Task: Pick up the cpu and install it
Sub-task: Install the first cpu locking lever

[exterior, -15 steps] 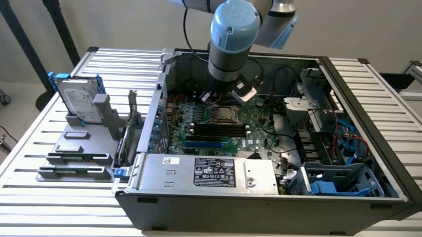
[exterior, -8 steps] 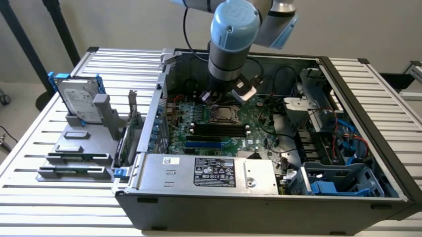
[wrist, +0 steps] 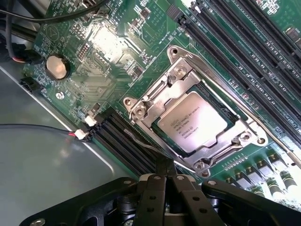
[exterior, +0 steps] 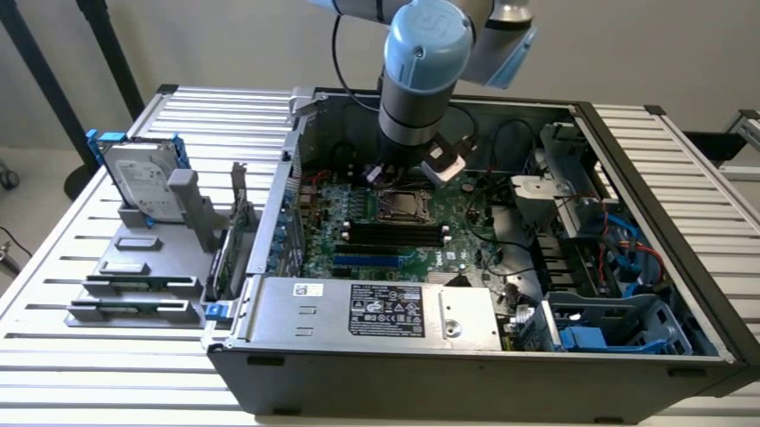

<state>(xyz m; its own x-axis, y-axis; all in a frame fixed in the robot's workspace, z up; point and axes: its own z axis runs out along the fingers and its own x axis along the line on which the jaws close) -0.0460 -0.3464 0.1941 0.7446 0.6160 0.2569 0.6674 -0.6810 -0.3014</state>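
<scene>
Your hand (wrist: 165, 181) is hanging inside the open computer case (exterior: 665, 294), just above the green motherboard (exterior: 356, 245), with its black fingers (wrist: 157, 188) pressed together and nothing between them. The cpu (wrist: 197, 122) is already sitting in its socket, silver top facing up with printed lettering showing, framed by the metal retention bracket (wrist: 141, 110) that is lying around its edges. In the exterior view you are seeing the arm (exterior: 422, 80) coming down from above into the far middle of the case, and the socket (exterior: 398, 206) is lying right below it. Black memory slots (exterior: 386, 233) are running just near the socket, on its near side.

On the table (exterior: 71, 356), to the exterior view's left of the case, a grey parts holder (exterior: 137, 298) is standing with the hard drive (exterior: 142, 182) upright in its blue frame at the far end. The silver power supply (exterior: 368, 311) is occupying the near edge of the case.
</scene>
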